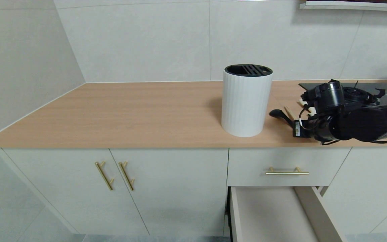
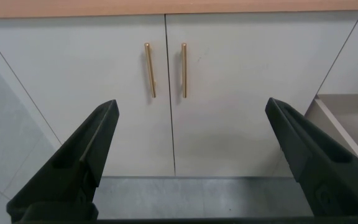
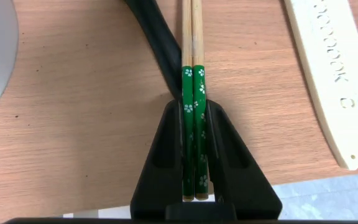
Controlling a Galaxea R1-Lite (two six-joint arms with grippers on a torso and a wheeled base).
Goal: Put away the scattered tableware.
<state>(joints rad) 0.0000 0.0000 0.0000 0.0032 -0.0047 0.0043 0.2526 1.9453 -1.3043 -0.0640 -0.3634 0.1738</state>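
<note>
While the right jaws are clenched on the pair of chopsticks [image 3: 192, 87], low at the tabletop [image 1: 129, 114] near the white holder [image 1: 246, 101], I judge the task barely begun. A black spoon [image 1: 277, 113] and a white paddle [image 3: 331, 74] lie out; nothing protrudes from the holder. The left jaws hang released before the cupboard doors [image 2: 166, 93].
</note>
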